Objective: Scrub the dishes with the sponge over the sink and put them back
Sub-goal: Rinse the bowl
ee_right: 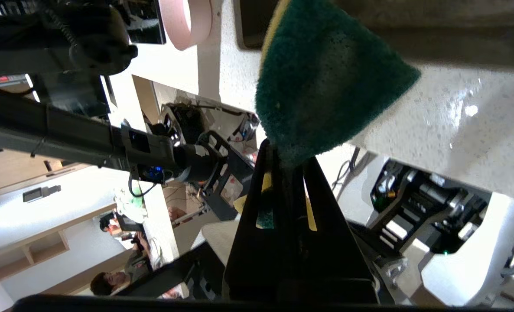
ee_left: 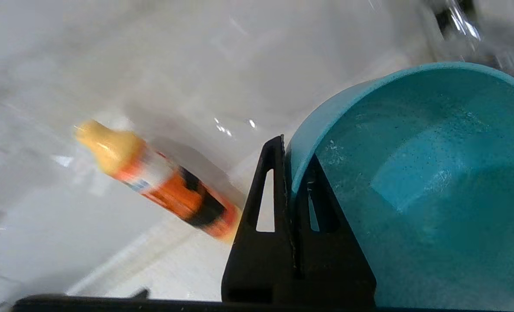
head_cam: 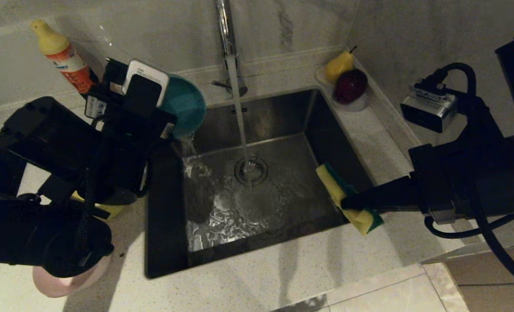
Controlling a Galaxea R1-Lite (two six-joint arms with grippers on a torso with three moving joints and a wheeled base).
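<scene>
My left gripper (ee_left: pixel 289 151) is shut on the rim of the light blue bowl (head_cam: pixel 185 104), one finger inside and one outside. The bowl (ee_left: pixel 413 186) is tipped over the back left corner of the sink (head_cam: pixel 283 117), and water runs from it into the basin. My right gripper (head_cam: pixel 346 203) is shut on the sponge (head_cam: pixel 337 184) and holds it above the sink's front right edge, green face (ee_right: pixel 326 82) toward the wrist camera. The pink bowl (head_cam: pixel 66 284) sits on the counter under my left arm. A bit of the yellow bowl (head_cam: pixel 115 211) shows behind that arm.
The tap (head_cam: pixel 226 30) runs a stream onto the drain strainer (head_cam: pixel 251 170); water covers the basin floor. An orange detergent bottle (head_cam: pixel 64 56) stands at the back left. A white dish with a pear and a red fruit (head_cam: pixel 348 84) sits at the back right corner.
</scene>
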